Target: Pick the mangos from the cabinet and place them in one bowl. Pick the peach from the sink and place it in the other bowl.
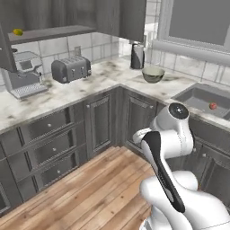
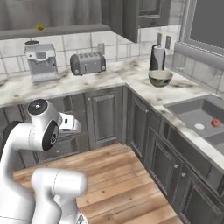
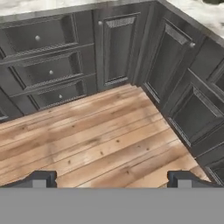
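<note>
A yellow-green mango [image 1: 18,32] [image 2: 40,27] lies on the grey shelf of the open cabinet [image 1: 54,32] [image 2: 70,29], high on the back wall. The peach [image 1: 213,106] [image 2: 215,123] rests in the sink [image 1: 197,96] [image 2: 192,111] at the right. The grey-green bowl [image 1: 153,74] [image 2: 160,78] stands on the counter by the corner. My gripper [image 3: 111,179] is open with nothing between its fingertips [image 3: 41,178]. It hangs low over the wooden floor, facing the lower drawers, far from the fruit and the bowl.
A coffee machine [image 1: 24,74] [image 2: 41,61] and a toaster [image 1: 71,68] [image 2: 88,63] stand on the marble counter below the shelf. A dark canister [image 1: 137,56] [image 2: 157,57] stands behind the bowl. Panelled drawers [image 3: 48,70] and doors line the corner.
</note>
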